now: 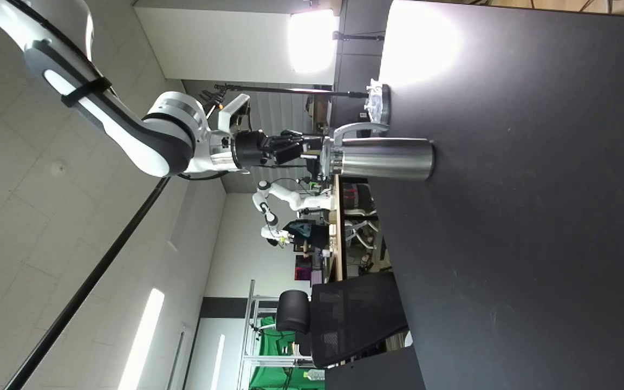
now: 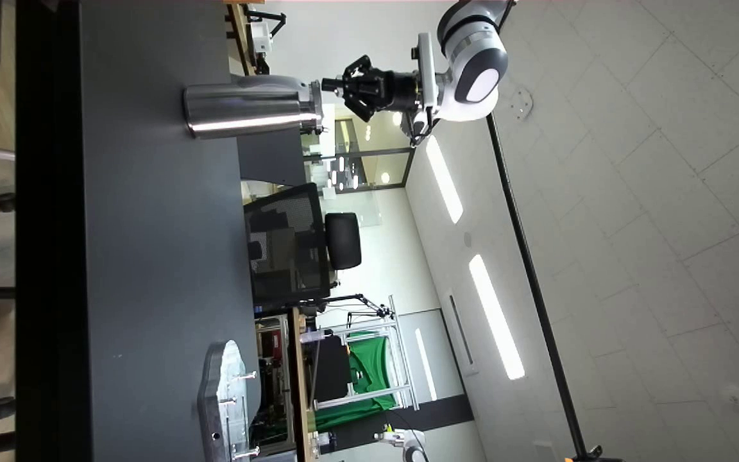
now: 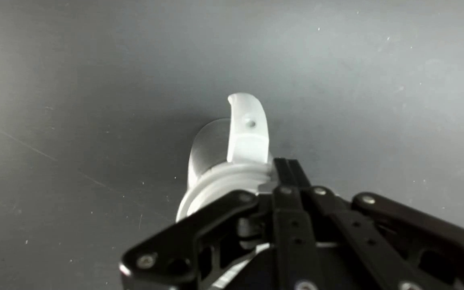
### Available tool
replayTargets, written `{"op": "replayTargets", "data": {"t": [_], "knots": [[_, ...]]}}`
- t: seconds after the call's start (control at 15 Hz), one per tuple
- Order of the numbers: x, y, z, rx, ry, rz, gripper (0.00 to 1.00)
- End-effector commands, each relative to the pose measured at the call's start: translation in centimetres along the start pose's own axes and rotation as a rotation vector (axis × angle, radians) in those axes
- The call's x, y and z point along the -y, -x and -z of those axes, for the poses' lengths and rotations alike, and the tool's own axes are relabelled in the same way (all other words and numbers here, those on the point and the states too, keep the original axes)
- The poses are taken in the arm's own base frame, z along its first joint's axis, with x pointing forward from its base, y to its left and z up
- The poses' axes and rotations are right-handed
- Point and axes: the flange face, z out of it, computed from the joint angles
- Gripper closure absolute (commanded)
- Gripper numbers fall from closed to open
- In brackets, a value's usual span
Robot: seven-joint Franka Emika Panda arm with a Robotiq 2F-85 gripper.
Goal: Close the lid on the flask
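The flask (image 1: 388, 158) is a shiny steel cylinder standing upright on the black table; both exterior views are turned on their side. It also shows in an exterior view (image 2: 244, 110) and, from above, in the wrist view (image 3: 210, 145). Its pale handle (image 3: 249, 129) sticks out from the top. The silvery lid (image 2: 316, 106) lies flat across the flask's top; in the wrist view (image 3: 220, 183) my gripper hides part of it. My gripper (image 3: 287, 160) is shut and empty, pointing down. Its fingertips (image 2: 328, 85) are right over the lid's edge; I cannot tell whether they touch.
A clear plate with metal bolts on a grey base (image 2: 219, 401) lies on the black table (image 1: 507, 206); it also shows behind the flask in an exterior view (image 1: 377, 103). A black office chair (image 1: 355, 319) stands beyond the table edge.
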Motion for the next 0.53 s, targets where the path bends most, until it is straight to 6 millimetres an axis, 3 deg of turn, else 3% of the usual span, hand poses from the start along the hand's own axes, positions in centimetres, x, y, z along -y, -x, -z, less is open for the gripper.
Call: {"op": "replayTargets", "data": {"t": [0.0,0.27,0.33,0.47], "knots": [[0.7,0.6,3.3,-0.077,0.006,-0.034,1.00],[1.3,2.1,7.3,-0.129,0.027,-0.027,1.00],[1.4,2.5,8.0,-0.128,0.038,-0.034,0.74],[1.4,3.2,8.9,-0.100,0.067,-0.037,0.69]]}}
